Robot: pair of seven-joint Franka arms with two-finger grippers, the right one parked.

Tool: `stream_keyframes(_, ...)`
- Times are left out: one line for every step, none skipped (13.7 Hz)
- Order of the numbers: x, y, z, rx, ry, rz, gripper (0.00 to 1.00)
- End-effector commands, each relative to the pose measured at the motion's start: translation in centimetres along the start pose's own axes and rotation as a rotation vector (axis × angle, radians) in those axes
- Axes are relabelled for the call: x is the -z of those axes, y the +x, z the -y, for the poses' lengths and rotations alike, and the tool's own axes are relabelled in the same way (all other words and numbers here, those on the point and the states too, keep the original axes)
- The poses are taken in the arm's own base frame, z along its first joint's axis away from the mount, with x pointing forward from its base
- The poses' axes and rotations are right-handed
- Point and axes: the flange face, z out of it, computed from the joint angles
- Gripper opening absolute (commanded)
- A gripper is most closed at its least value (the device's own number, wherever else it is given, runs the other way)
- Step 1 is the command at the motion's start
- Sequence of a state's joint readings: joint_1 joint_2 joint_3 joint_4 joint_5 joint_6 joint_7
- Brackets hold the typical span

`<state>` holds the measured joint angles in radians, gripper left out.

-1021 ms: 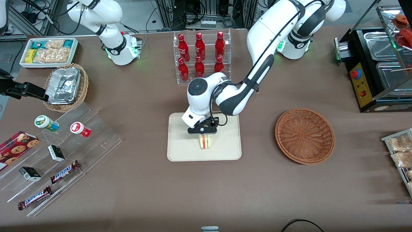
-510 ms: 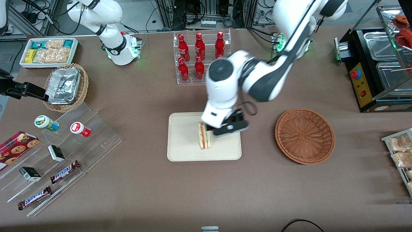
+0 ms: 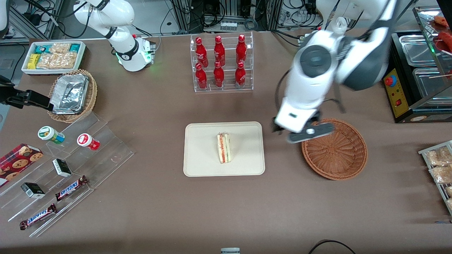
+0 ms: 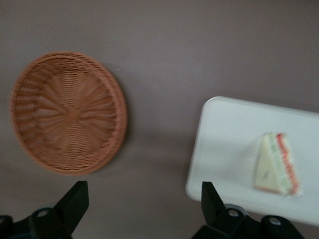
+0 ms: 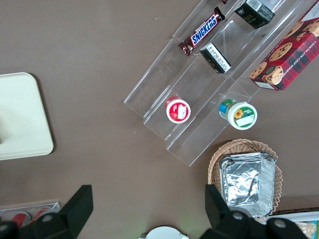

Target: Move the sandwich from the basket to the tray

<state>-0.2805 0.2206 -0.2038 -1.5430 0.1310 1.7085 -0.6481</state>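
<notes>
Item: sandwich [image 3: 224,148]. Stands on its crust edge at the middle of the tray [image 3: 201,165], filling stripe up, touched by nothing.

Item: gripper [image 3: 306,131]. Hangs high over the table, above the basket [image 3: 339,158] rim at that rim's ten o'clock, well apart from the sandwich. In the left wrist view its fingers [image 4: 75,199] stand spread wide with nothing between them: released.

Item: basket. Empty, at three o'clock of the tray.

Judgement: the placing looks done; what remains is pulling the arm away, best done high so the wrist clears the basket rim and leaves the wedge standing.

Surroundings: rack of red bottles [image 3: 220,63] at twelve o'clock of the tray; clear stepped shelf with candy bars [image 3: 70,188] toward the parked arm's end. Neither appears to obstruct the arm.
</notes>
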Motion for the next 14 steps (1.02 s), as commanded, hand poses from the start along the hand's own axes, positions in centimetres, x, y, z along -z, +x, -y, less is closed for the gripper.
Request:
stream_keyframes(3.5, -1.2, 8.2, -0.133, -0.011, 0.055, 1.0)
stream_keyframes(4.9, -0.9, 11.3, -0.177, -0.028, 0.065, 1.0)
stream_keyframes(5.4, -0.7, 13.5, -0.204, -0.036, 0.076, 1.0)
stream_keyframes(6.2, -0.8, 15.3, -0.239, -0.037, 0.085, 1.0)
stream_keyframes(6.4, -0.5, 17.9, -0.254, -0.037, 0.101, 1.0)
stream_keyframes(6.6, -0.1, 21.6, -0.262, -0.047, 0.114, 1.0)
stream_keyframes(7.0, 0.0, 23.6, -0.292, -0.08, 0.109, 1.0)
stream_keyframes(7.1, 0.3, 25.5, -0.286, -0.1, 0.104, 1.0)
stream_keyframes(7.2, 0.4, 26.0, -0.277, -0.104, 0.1, 1.0)
stream_keyframes(7.2, 0.5, 26.0, -0.275, -0.095, 0.1, 1.0)
stream_keyframes(7.3, 0.7, 26.1, -0.267, -0.085, 0.1, 1.0)
stream_keyframes(7.6, 0.7, 26.1, -0.261, -0.083, 0.094, 1.0)
stream_keyframes(8.0, 0.7, 26.1, -0.259, -0.093, 0.085, 1.0)
stream_keyframes(8.2, 0.8, 26.1, -0.256, -0.088, 0.082, 1.0)
